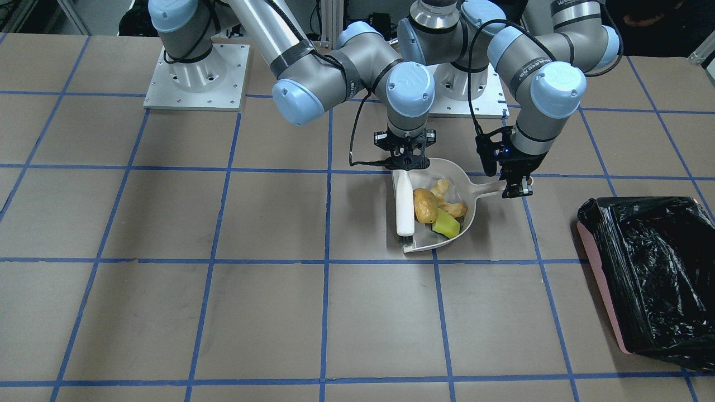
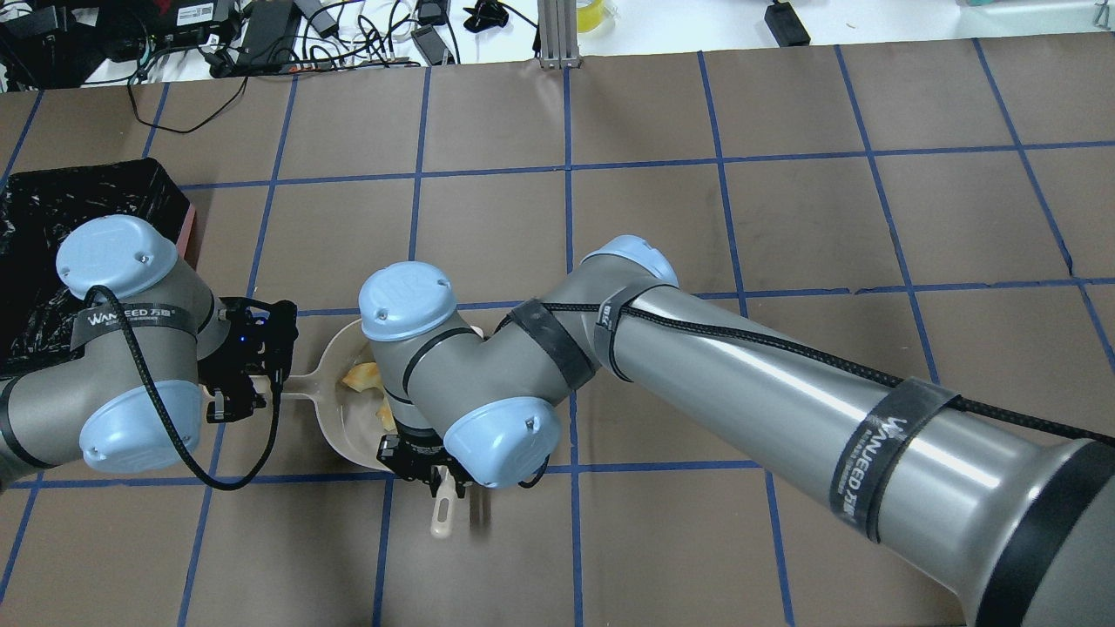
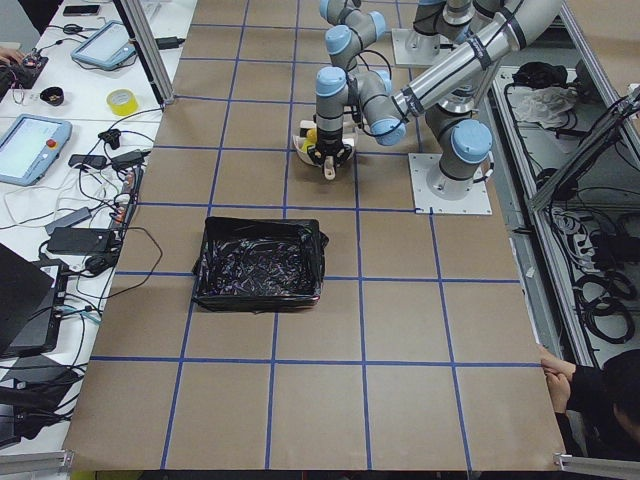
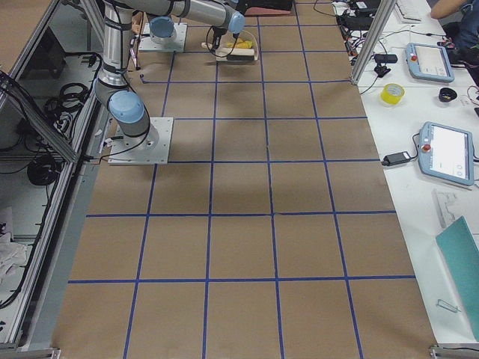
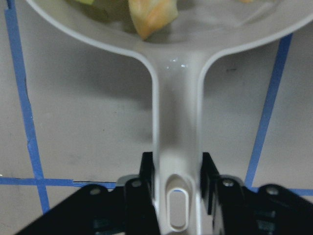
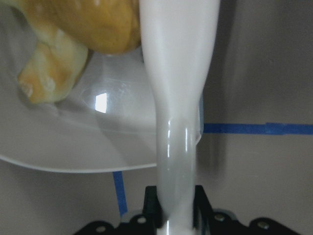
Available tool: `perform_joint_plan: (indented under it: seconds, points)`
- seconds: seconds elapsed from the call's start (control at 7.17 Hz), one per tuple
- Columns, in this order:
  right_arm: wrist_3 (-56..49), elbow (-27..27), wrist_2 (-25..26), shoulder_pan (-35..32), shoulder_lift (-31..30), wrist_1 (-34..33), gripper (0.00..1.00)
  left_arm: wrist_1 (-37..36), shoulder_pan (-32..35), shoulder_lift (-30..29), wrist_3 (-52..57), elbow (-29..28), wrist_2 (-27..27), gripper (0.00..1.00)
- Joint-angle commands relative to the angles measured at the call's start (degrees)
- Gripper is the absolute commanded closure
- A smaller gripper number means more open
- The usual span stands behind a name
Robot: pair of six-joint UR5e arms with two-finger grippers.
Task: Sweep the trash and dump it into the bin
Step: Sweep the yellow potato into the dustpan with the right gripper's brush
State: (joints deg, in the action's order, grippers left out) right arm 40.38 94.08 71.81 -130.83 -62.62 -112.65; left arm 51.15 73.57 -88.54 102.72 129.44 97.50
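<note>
The beige dustpan [image 1: 468,207] is held above the table and holds all three trash pieces: the golden-brown lump [image 1: 425,205], the tan croissant [image 1: 450,200] and the yellow-green wedge [image 1: 447,225]. My left gripper [image 1: 516,187] is shut on the dustpan's handle [image 5: 176,137]. My right gripper [image 1: 408,163] is shut on the white brush handle [image 6: 178,93], and the brush [image 1: 405,211] lies along the pan's side beside the lump. The bin [image 1: 653,273], pink-sided with a black bag, stands apart on my left; it also shows in the overhead view [image 2: 52,226].
Both arms crowd over the dustpan near the table's middle. The brown table [image 1: 223,312] carries a blue tape grid. Cables and devices lie on the bench [image 2: 348,26] beyond the far edge. An operator's hands show at the table's corner [image 3: 555,375].
</note>
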Motion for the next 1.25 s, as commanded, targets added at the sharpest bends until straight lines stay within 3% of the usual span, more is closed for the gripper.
perform_joint_plan:
  seconds: [0.0,0.28,0.56,0.7,0.84,1.12]
  points:
    - [-2.2,-1.3,2.6,0.9,0.7,0.9,0.88,-0.1,-2.8,0.0,0.5,-0.2,-2.7,0.95]
    - [-6.7,-0.5,7.7,2.4,-0.4,2.1,0.87,0.0,-4.4,-0.2,1.6,-0.5,-5.3,0.95]
    - [-11.3,-0.5,10.4,8.8,-5.2,7.2,0.87,-0.2,-4.5,-0.4,1.9,-0.5,-6.7,0.95]
    - [-15.6,-0.4,12.1,14.4,-7.8,10.8,0.87,-0.2,-5.2,-0.3,1.3,-0.6,-7.8,0.95]
    - [-19.8,-0.4,17.7,20.7,-11.1,12.6,0.87,-0.3,-6.7,0.0,1.5,-0.8,-8.3,0.95]
    - [-29.8,-0.4,22.2,33.5,-13.3,12.7,0.87,1.0,-9.2,0.2,1.4,-4.7,-12.5,0.96]
